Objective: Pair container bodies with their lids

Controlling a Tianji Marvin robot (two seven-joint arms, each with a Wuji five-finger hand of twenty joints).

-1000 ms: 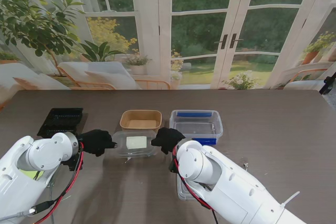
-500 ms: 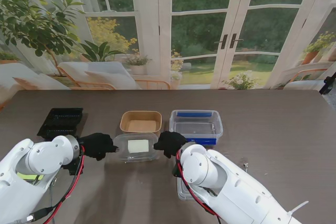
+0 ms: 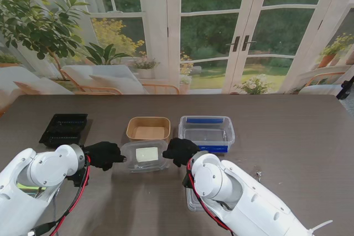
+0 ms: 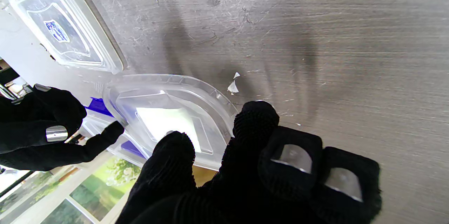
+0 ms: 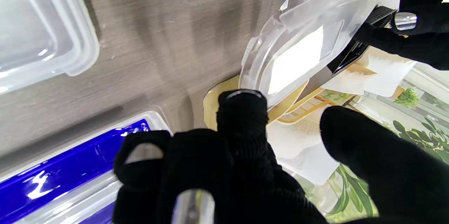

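Carried slightly nearer to me since a second ago, both hands grip one clear lid (image 3: 145, 155): left hand (image 3: 103, 154) and right hand (image 3: 180, 151) pinch opposite ends, long axis running left-right, just nearer than one tan container (image 3: 148, 127). One blue-clipped container (image 3: 206, 132) sits right on the tabletop (image 3: 287, 136).

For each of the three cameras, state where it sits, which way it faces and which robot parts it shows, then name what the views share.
Stand view: above the shoulders, looking down at the table; both arms, left hand and right hand flank the clear lid.
Left wrist view: along the left hand's fingers toward the lid; the right hand shows opposite.
Right wrist view: along the right hand's fingers toward the lid; the left hand shows opposite.
Shared: all three show the lid held between both hands.
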